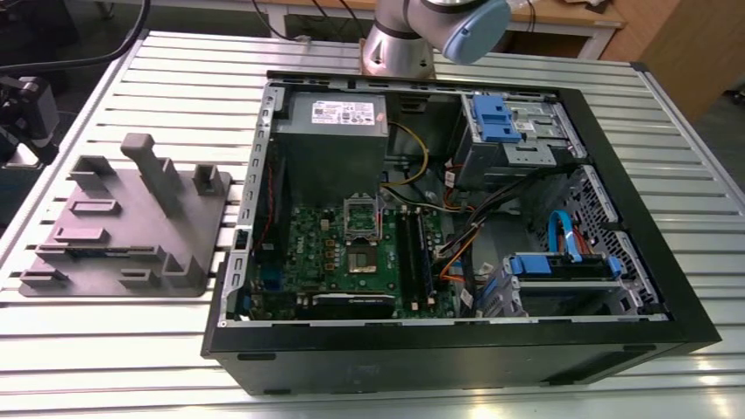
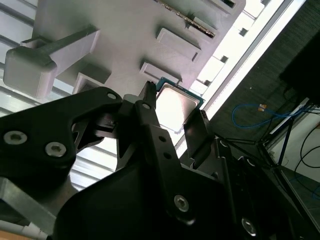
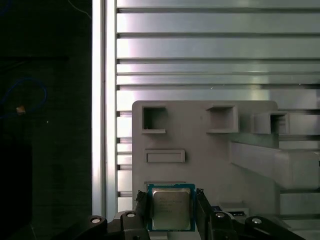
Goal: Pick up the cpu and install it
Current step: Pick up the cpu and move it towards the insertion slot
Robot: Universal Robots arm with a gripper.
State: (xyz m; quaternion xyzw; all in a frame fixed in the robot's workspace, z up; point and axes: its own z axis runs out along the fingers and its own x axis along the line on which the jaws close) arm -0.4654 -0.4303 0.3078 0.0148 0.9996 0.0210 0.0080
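Note:
The cpu [image 3: 171, 207], a small square chip with a silver top and a thin teal edge, sits between the two black fingers [image 3: 141, 206] of my gripper [image 3: 171, 211]. The fingers press on its two opposite sides, so the gripper is shut on it. In the second wrist view the cpu [image 2: 175, 107] hangs well above the grey fixture plate [image 2: 125, 35], held in the gripper [image 2: 176, 109]. In the exterior view the green motherboard [image 1: 320, 253] lies inside the open computer case, with the dark square socket [image 1: 363, 255] at its middle and the socket's metal frame folded up.
The grey fixture plate [image 1: 128, 227] with raised blocks and pockets lies on the slatted metal table [image 1: 174, 78], at the exterior view's left of the black case [image 1: 466, 349]. Cables, blue drive bays [image 1: 501, 118] and a power supply [image 1: 338, 113] crowd the case. The arm's base [image 1: 402, 44] stands behind it.

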